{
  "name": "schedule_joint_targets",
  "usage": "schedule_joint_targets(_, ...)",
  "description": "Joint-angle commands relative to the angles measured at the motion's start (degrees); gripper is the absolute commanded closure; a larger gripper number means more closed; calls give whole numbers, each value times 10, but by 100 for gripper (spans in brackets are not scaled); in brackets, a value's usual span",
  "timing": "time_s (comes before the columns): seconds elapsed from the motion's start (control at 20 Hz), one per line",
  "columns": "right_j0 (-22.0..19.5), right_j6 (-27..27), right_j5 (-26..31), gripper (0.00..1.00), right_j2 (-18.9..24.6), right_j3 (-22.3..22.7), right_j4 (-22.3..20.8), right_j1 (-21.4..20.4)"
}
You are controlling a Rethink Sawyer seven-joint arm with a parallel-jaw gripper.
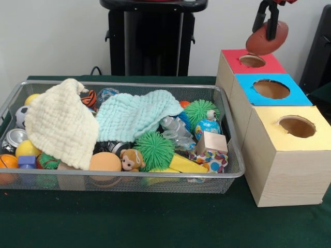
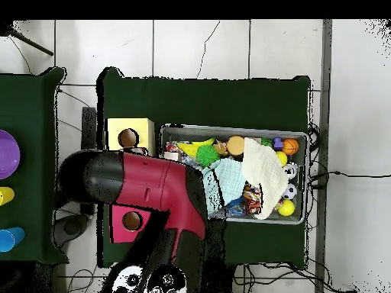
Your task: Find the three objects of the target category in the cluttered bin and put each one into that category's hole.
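Note:
My gripper [image 1: 265, 30] hangs at the top right of the front view, shut on a reddish-brown football [image 1: 267, 39]. The football is in the air, just above and slightly behind the round hole in the red-topped box [image 1: 252, 61]. Beside that box stand a blue-topped box [image 1: 271, 89] and a yellow-topped box [image 1: 296, 126], each with its own hole. The wire bin [image 1: 234, 173] on the left holds more balls: a soccer ball [image 1: 20, 116], a yellow ball [image 1: 27, 149] and an orange ball [image 1: 105, 161]. In the overhead view the red arm [image 2: 145, 191] hides the gripper.
A cream cloth [image 1: 62, 121] and a mint cloth [image 1: 135, 114] lie over much of the bin's contents. Green spiky balls [image 1: 154, 150], a monkey plush [image 1: 132, 159], a wooden block [image 1: 212, 142] and a can [image 1: 14, 137] show around them. The overhead view shows the yellow box [image 2: 130, 133] beside the bin [image 2: 229, 128].

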Motion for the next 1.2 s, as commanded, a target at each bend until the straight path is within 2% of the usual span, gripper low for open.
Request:
schedule_joint_targets(0.05,11,27,-1,100,25,81,-22,-15)
schedule_joint_targets(0.25,30,43,0,100,5,69,-43,-15)
schedule_joint_targets(0.6,37,43,5,100,8,68,-41,-29)
schedule_joint_targets(1.0,54,52,-9,100,2,86,-48,-43)
schedule_joint_targets(1.2,53,39,-26,100,1,109,-50,-58)
